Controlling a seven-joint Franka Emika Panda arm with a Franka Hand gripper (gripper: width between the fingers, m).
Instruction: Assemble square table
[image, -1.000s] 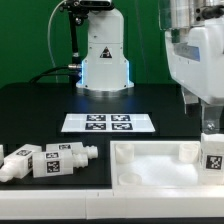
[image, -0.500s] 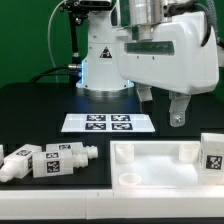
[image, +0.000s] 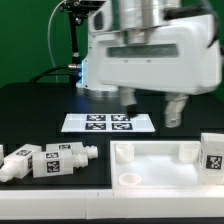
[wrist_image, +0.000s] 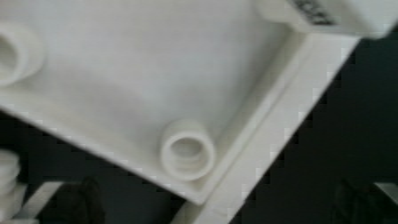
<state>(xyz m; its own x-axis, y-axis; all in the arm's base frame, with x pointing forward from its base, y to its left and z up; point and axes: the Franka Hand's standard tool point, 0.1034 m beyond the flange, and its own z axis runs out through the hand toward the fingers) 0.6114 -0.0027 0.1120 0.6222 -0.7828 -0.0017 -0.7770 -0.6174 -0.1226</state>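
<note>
Low on the exterior view's right, the square tabletop (image: 165, 172) lies flat on the black table (image: 40, 110); several tagged legs (image: 62, 158) lie loose beside it, another leg (image: 212, 150) stands at its other end. Gripper (image: 150, 106) hangs above, jaws wide, empty. Judged rigid, light, slick plastic: grasp across the raised rim (wrist_image: 270, 110)

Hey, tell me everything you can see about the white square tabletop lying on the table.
The square tabletop is a white, plastic-looking slab lying flat on the black table, rim side up, at the exterior view's lower right. A raised rim runs round it, with round sockets at corners. A tagged leg stands upright at its edge on that view's right; on or beside it is unclear. The open gripper hovers above, not touching.
</note>
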